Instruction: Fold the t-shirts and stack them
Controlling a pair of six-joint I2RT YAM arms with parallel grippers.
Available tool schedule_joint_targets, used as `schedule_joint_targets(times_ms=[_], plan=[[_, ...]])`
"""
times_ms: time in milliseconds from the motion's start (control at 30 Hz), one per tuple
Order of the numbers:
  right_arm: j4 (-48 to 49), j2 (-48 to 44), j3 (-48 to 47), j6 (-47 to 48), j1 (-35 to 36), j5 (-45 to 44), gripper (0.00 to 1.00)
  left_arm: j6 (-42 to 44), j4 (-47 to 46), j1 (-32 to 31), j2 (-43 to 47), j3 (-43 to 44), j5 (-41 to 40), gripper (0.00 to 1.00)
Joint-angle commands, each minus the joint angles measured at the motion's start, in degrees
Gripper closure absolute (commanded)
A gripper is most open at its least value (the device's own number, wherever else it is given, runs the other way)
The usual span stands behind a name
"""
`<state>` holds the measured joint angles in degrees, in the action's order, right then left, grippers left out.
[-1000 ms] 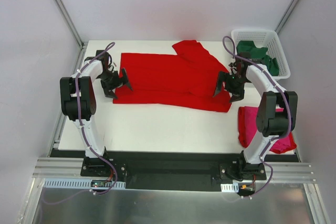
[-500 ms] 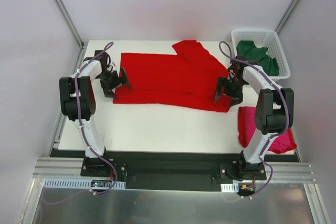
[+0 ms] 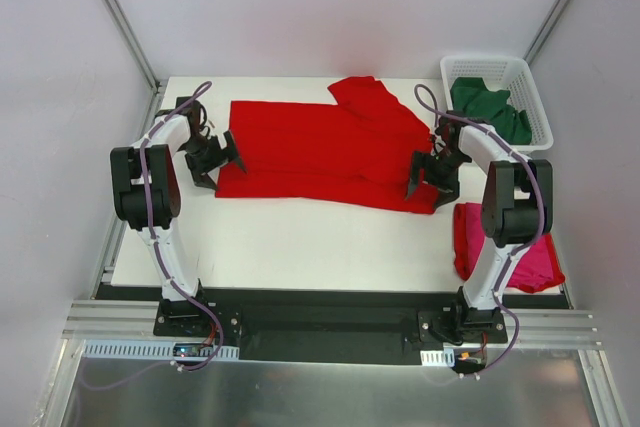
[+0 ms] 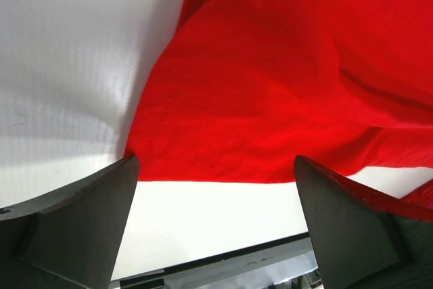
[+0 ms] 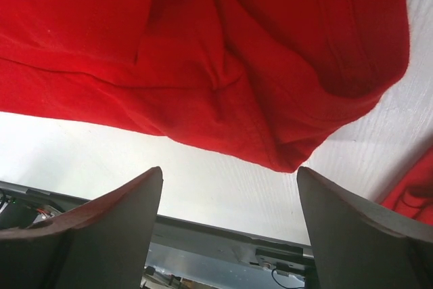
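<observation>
2 open end effectors (image 3: 216, 162) (image 3: 431, 183) have shifted slightly beside the red t-shirt (image 3: 300, 147).

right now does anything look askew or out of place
Nothing spilled or damaged. The red t-shirt lies unevenly: one part juts out slanted at the far edge, and its near right corner is rumpled. The magenta-pink t-shirt sits folded at the near right corner of the table; the dark green t-shirt is heaped in the basket.
</observation>
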<state>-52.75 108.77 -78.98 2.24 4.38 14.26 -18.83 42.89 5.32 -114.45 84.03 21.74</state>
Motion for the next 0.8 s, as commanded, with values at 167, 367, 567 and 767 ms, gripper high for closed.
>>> schedule_joint_targets(times_ms=[167,367,567,767], plan=[[-2.53,1.09,-2.76,1.54,-0.25,-1.17,0.17,1.43,4.30,0.48,0.64,0.70,-5.91,0.01],[-2.88,1.36,-3.55,1.63,-0.16,-0.73,0.18,1.43,4.92,0.65,-0.06,1.66,-5.40,0.01],[-2.97,1.35,-3.81,1.54,-0.16,-0.64,0.20,1.34,4.65,0.57,-2.26,3.33,-2.22,0.02],[-2.53,1.45,-3.02,1.98,-0.16,-0.64,0.41,1.69,4.22,0.57,-2.79,2.63,-2.22,0.15]])
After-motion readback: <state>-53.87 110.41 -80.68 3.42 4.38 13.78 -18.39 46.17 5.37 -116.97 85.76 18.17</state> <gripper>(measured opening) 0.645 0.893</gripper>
